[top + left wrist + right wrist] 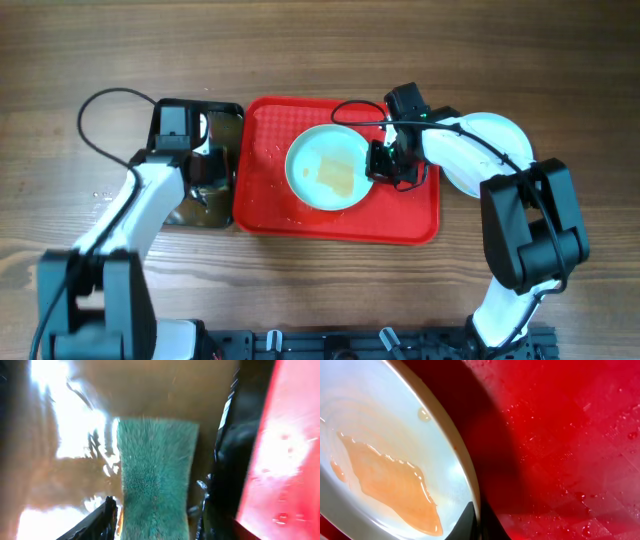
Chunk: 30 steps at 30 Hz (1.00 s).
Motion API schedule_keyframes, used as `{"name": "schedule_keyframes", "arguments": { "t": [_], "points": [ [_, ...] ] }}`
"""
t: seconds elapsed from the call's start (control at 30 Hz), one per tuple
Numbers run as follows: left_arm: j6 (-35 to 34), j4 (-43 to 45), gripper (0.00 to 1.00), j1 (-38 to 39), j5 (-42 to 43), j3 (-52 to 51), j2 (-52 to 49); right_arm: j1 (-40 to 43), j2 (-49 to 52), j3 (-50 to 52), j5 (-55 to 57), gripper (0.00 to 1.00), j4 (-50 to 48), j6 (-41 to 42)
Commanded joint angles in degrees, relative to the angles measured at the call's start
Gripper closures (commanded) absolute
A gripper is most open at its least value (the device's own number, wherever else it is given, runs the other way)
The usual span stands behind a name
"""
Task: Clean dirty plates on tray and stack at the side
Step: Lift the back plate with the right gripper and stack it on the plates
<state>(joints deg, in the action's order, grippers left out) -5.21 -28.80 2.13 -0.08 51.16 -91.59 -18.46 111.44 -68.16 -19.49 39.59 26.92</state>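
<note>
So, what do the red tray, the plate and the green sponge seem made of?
The tray: probably plastic, glossy red with beading droplets. The plate: glossy ceramic or melamine, unclear which; it reflects light. The sponge: fibrous green scouring material, fuzzy matte surface.

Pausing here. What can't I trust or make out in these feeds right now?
- Overhead: the side stack lies partly under the right arm; plate count unreadable.
- Right wrist: both fingertips show, at the bottom edge; whether the right gripper grips the plate is unclear.
- Left wrist: blur and glare; whether the left gripper touches the sponge is unclear.
</note>
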Motion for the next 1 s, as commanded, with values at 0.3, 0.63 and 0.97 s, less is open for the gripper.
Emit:
{"name": "schedule_keyframes", "arguments": {
  "t": [0.3,0.63,0.97],
  "points": [
    [-4.7,-4.7,0.21,-0.11,3.3,-0.2,8.98,-0.13,-12.55,-0.57,9.92,0.95,2.95,-7.21],
    [-4.72,-4.68,0.21,-0.11,3.3,-0.2,8.96,-5.73,-19.02,-0.57,29.2,0.96,9.57,1.64],
    [-4.72,-4.7,0.21,-0.11,3.3,-0.26,8.96,-26.21,-19.8,-0.57,67.3,0.96,8.81,1.75]
  ]
}}
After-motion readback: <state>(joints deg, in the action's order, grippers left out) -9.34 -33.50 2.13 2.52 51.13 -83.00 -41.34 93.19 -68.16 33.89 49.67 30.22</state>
